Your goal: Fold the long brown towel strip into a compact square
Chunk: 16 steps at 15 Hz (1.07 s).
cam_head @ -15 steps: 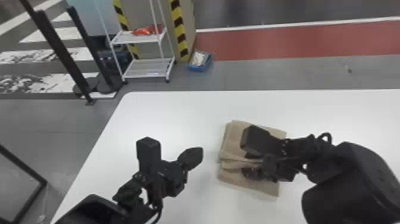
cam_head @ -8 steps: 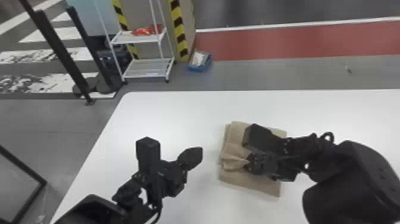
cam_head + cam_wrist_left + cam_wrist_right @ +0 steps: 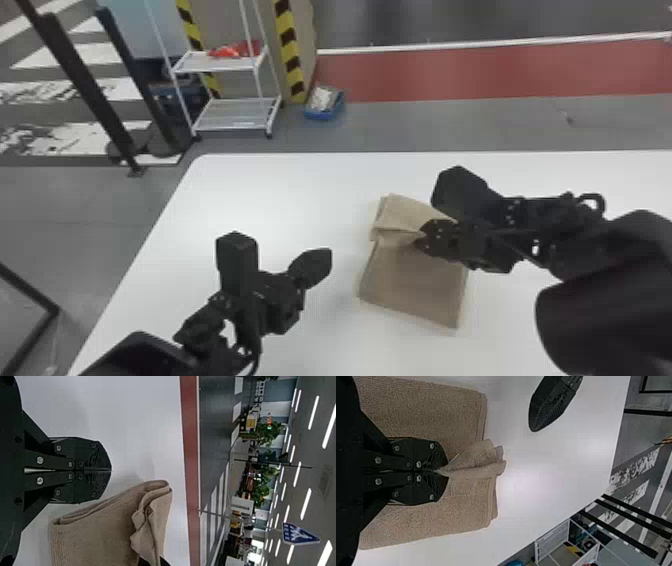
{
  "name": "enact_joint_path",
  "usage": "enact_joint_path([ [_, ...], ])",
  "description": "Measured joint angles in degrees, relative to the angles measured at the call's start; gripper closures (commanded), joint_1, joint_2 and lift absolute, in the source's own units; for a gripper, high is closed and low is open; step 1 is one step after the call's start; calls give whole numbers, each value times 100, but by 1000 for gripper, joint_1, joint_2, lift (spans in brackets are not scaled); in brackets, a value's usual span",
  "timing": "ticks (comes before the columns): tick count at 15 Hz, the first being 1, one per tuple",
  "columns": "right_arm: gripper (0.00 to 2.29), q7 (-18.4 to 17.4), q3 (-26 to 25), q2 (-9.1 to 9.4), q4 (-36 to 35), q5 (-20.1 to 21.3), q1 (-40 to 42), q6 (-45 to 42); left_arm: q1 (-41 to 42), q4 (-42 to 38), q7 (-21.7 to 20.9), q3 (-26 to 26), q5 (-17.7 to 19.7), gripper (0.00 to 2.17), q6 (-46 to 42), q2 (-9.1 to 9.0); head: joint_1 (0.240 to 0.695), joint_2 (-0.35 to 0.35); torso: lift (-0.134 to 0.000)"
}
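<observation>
Towel (image 3: 410, 285) is set in from the far edge of the desk (image 3: 260, 195), right of its far left corner, and seems mostly folded; a loose flap (image 3: 402, 215), pinched by the right claw (image 3: 441, 471), is left to be laid flat. The left claw (image 3: 111, 470) is pressed together. The long axis appears directed towards the far edge, angled slightly right
</observation>
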Motion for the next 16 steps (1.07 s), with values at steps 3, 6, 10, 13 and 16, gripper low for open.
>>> enact_joint_path([
  [3, 1180, -40, -458, -12, -136, -298, -44, -38, -96, 2, -57, -192, 135, 1197, 33, -26, 695, 92, -124],
  [6, 1180, -16, -1025, -13, -92, -823, -236, -161, -456, 163, -64, -607, 171, 1197, 146, -70, 695, 28, -124],
  [10, 1180, 7, -1185, -18, 99, -1038, -366, -228, -646, 227, -76, -1005, 213, 1197, 435, -105, 695, -32, -124],
  [13, 1180, -14, -1124, 2, 313, -1048, -537, -268, -640, 208, -91, -1079, 213, 1197, 663, -103, 695, -42, -124],
  [16, 1180, -25, -1003, 102, 582, -1058, -733, -420, -625, 222, -64, -1164, 127, 1197, 822, -97, 695, -25, -124],
])
